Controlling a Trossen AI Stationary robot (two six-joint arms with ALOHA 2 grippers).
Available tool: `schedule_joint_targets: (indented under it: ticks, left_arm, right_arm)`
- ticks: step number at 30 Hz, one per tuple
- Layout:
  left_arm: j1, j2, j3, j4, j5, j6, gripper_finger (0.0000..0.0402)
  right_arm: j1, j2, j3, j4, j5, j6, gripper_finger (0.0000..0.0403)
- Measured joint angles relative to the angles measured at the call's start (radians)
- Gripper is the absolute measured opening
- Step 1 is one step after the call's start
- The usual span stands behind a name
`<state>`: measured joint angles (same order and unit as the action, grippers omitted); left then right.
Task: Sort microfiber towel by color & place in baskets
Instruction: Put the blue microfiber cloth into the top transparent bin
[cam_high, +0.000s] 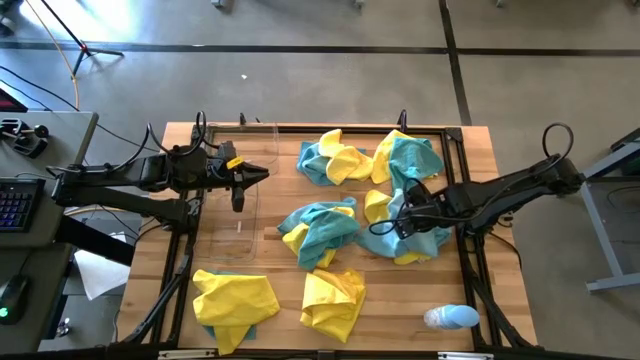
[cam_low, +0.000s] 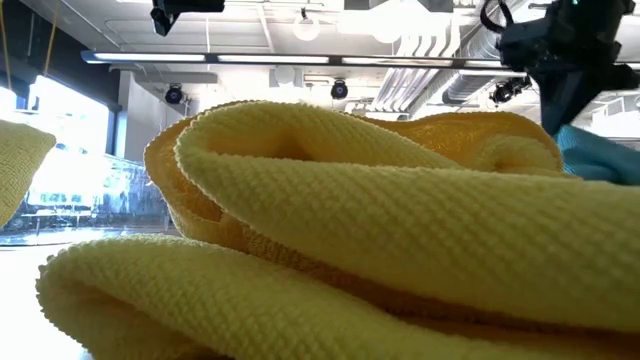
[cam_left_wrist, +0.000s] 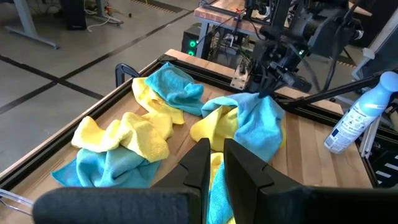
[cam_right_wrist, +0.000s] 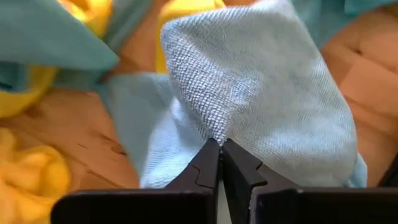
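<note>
Yellow and teal towels lie in heaps on the wooden table: two at the far side (cam_high: 330, 158) (cam_high: 410, 155), one mid-table (cam_high: 320, 230), and two yellow ones near the front (cam_high: 235, 298) (cam_high: 333, 300). My right gripper (cam_right_wrist: 219, 146) is shut on a teal towel (cam_high: 405, 238) right of centre. It also shows in the low view (cam_low: 560, 75) behind a big yellow towel (cam_low: 350, 230). My left gripper (cam_left_wrist: 215, 163) is shut and empty, hovering over a clear basket (cam_high: 262, 200) at the table's left. My right gripper pinches a raised fold of the teal towel (cam_right_wrist: 221, 127) between its two fingertips, coming from above and slanting in from the table's right. The fold is pulled up into a peak (cam_left_wrist: 258, 99). The rest of the towel drapes down onto the table and the cloths around it.
A pale-blue-and-white spray bottle (cam_high: 450, 318) stands near the front right corner. Black frame rails (cam_high: 470, 260) run along the table's edges. Bare wood shows between the basket and the middle heap (cam_high: 275, 265).
</note>
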<state>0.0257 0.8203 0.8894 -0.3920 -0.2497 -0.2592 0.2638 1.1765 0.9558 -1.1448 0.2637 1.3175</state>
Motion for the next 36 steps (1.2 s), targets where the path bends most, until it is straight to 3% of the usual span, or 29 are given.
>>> schedule_joint_targets:
  ticks: [7,19,23,28,36]
  left_arm:
    - [0.0,0.0,0.0,0.0,0.0,0.0,0.0035]
    - [0.0,0.0,0.0,0.0,0.0,0.001,0.0035]
    - [0.0,0.0,0.0,0.001,-0.027,0.118,0.0035]
    - [0.0,0.0,0.0,0.053,-0.108,0.347,0.0035]
    - [0.0,0.005,0.0,0.24,-0.148,0.36,0.0035]
  right_arm:
    - [0.0,-0.021,0.14,-0.035,0.113,-0.06,0.0004]
    - [-0.002,-0.025,0.387,-0.044,0.342,-0.301,0.0001]
    - [-0.002,-0.025,0.413,-0.04,0.412,-0.39,0.0001]
    - [-0.023,-0.025,0.418,0.006,0.426,-0.422,0.0001]
    - [-0.089,0.016,0.418,0.156,0.403,-0.488,0.0001]
